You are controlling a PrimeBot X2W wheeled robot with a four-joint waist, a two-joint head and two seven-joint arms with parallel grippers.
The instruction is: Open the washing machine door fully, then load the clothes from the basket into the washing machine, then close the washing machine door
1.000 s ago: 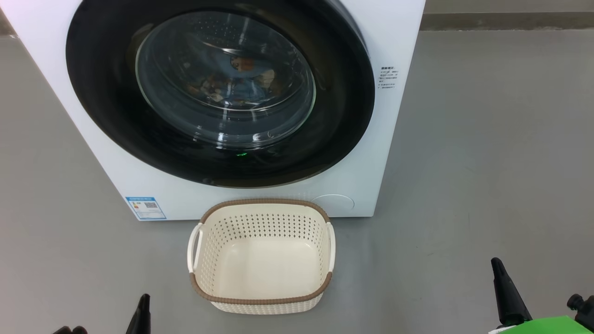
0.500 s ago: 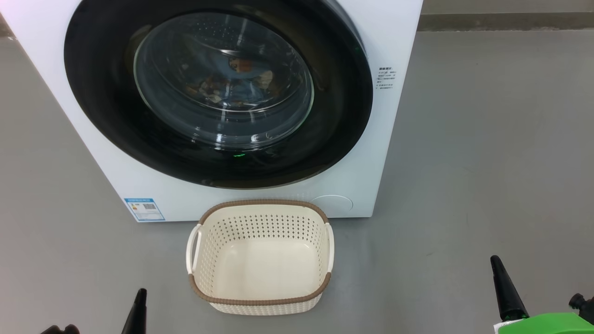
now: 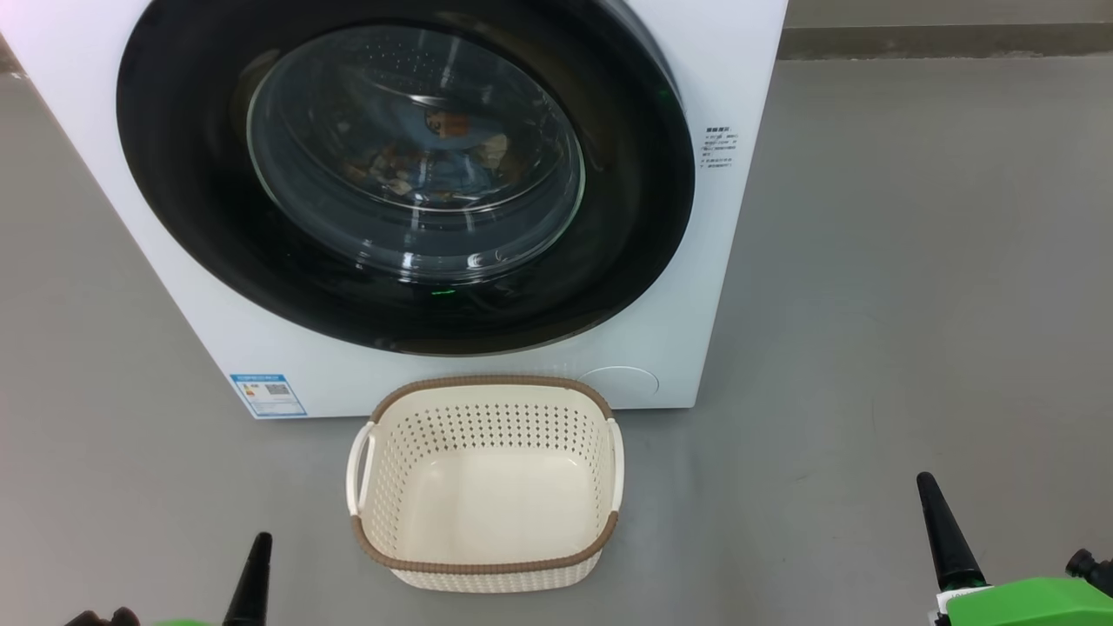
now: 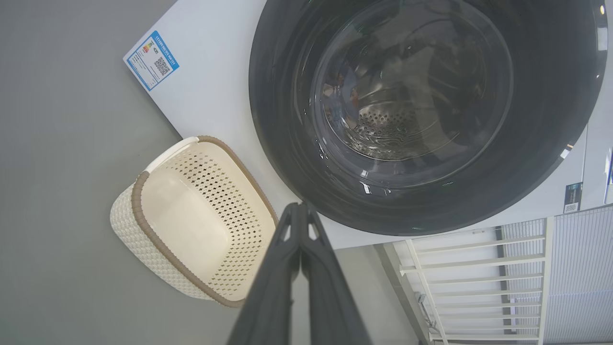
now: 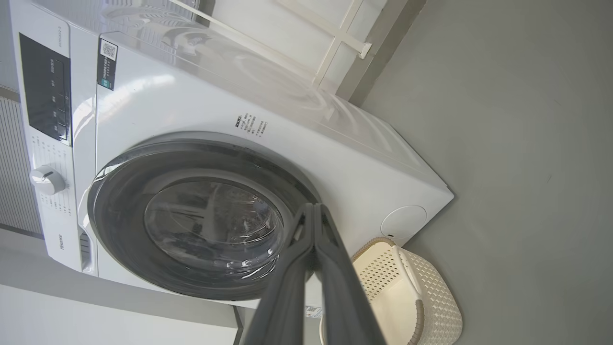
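Both arms hang low and drawn back, well short of the machine. The left gripper [image 3: 258, 549] pokes up at the lower left of the head view and the right gripper [image 3: 934, 513] at the lower right, a green fitting [image 3: 1026, 602] behind it. Each has its two dark fingers pressed together, holding nothing, tips pointing toward the washing machine [image 3: 739, 61].

The washing machine door [image 3: 630, 217] sits flush against the front. The clothes [image 3: 435, 156] lie in the drum behind the glass, light blue with orange-brown specks. The basket [image 3: 483, 566] stands on the grey floor [image 3: 913, 261] just before the machine, its bare bottom showing.

The right wrist view takes in the upper front, with the dark control panel [image 5: 47, 91] and a round dial [image 5: 47, 180]. The left wrist view looks up past the blue label [image 4: 152, 60] to a white railing [image 4: 479, 268] beside the machine.
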